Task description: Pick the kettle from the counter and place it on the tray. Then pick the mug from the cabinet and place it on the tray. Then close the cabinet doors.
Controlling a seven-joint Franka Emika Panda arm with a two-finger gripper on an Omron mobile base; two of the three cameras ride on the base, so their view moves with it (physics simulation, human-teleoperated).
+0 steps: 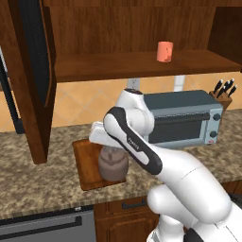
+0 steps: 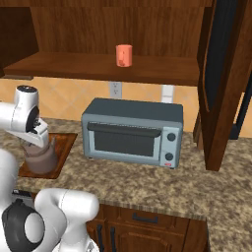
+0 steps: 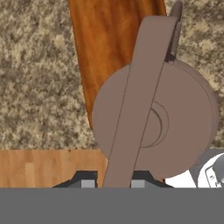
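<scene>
The kettle (image 3: 175, 118) looks like dull brownish-grey metal, smooth and matt, with a flat strap handle of the same finish. The tray (image 1: 85, 158) under it is reddish-brown wood with visible grain and a soft sheen. The counter (image 1: 38, 184) has a speckled, granite-like surface. The cabinet (image 1: 142, 64) is dark smooth wood. The toaster oven (image 2: 133, 130) is matt blue-grey metal.

text: one tiny white mark on robot arm (image 1: 137, 144), dark forearm band, left base view | legible: no, too small/blurred | toaster oven (image 2: 132, 132): knobs, no readable labels | other labels/brands/nos.: none readable
</scene>
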